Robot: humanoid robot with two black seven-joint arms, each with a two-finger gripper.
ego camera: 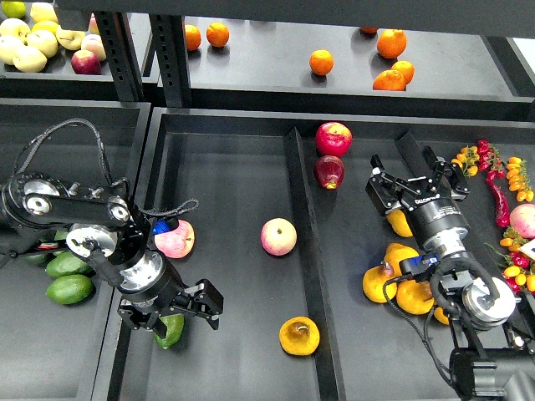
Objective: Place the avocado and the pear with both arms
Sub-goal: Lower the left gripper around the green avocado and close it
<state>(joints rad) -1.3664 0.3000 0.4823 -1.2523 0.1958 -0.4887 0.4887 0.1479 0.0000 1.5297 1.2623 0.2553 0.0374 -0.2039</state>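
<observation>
The avocado [170, 332] lies at the front left of the middle tray [234, 192], partly covered by my left gripper [173, 320]. That gripper points down over it with its jaws open, one on each side of the fruit. The pear [299, 336], golden orange with a dark dimple, lies at the tray's front beside the divider [303, 242]. My right gripper [411, 187] is open and empty in the right compartment, just above a yellow pear [401, 224], far from the golden pear.
A pink apple [278, 236] lies mid-tray and another [175, 240] lies beside my left arm. Two red apples [333, 138] sit at the back. Green avocados [69, 288] fill the left bin and yellow pears [397, 284] the right compartment. Oranges [322, 62] sit on the shelf.
</observation>
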